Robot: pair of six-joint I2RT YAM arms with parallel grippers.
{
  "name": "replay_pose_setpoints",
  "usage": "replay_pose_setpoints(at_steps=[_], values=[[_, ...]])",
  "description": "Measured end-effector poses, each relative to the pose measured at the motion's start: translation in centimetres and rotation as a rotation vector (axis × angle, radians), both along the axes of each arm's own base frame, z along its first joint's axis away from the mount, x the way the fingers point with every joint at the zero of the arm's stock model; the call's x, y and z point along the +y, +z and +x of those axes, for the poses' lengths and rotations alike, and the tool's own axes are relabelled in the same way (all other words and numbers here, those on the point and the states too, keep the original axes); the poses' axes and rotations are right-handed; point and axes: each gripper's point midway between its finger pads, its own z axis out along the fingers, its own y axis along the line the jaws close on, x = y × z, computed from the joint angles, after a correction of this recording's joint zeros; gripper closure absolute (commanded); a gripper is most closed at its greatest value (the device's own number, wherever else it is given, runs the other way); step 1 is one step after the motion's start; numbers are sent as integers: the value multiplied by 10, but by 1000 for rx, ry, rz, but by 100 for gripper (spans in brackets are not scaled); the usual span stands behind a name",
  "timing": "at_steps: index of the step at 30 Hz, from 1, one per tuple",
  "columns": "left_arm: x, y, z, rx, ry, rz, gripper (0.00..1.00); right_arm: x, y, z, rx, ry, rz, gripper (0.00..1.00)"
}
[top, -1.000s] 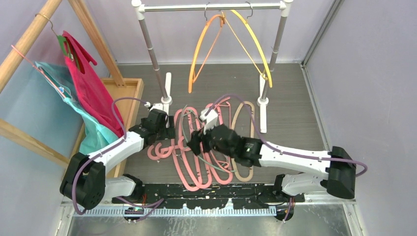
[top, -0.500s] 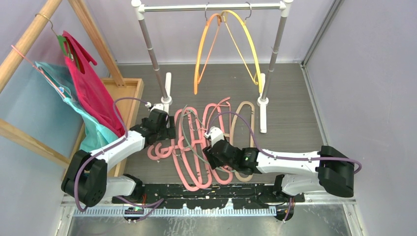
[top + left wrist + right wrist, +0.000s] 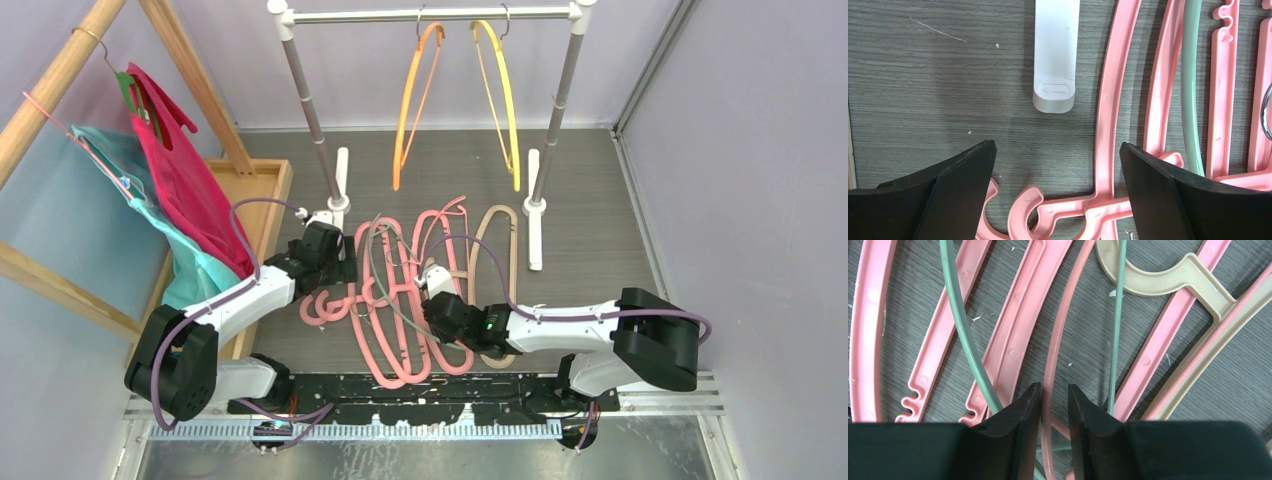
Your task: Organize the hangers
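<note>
While the hangers (image 3: 400, 290) lie tangled flat on the table (image 3: 600, 220) just ahead of the bases, the right gripper (image 3: 1054, 397) straddles one thin pink hanger (image 3: 1049, 375), jaws narrow with floor showing beside it, so nothing is pinched yet. The left gripper (image 3: 1058, 155) hangs wide open above a pink hook (image 3: 1028, 200). The plastic looks light, stiff and slick, and the grey-green hanger (image 3: 960, 325) may snag, so a grip near the hook seems wisest. Farther off, an orange hanger (image 3: 402, 120) and a yellow hanger (image 3: 511, 100) hang on the rail (image 3: 430, 14)
</note>
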Motion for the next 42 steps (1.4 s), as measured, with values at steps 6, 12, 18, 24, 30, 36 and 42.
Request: replay_pose_setpoints(at_steps=[6, 12, 18, 24, 30, 36, 42], values=[[0, 0, 0, 0, 0, 0, 2, 4, 1, 1, 0, -13, 34, 64], [0, 0, 0, 0, 0, 0, 2, 0, -14, -1, 18, -15, 14, 91], [0, 0, 0, -2, 0, -1, 2, 3, -8, -1, 15, -24, 44, 99], [0, 3, 0, -13, 0, -6, 2, 5, 59, 1, -52, -39, 240, 99], [0, 3, -1, -13, 2, -8, 2, 13, 129, -1, -90, -25, 457, 99], [0, 3, -1, -13, 5, -11, 2, 41, 144, -14, -21, 64, 519, 99], [0, 3, 0, -17, 6, -12, 2, 52, 149, -25, -15, 109, 542, 99]])
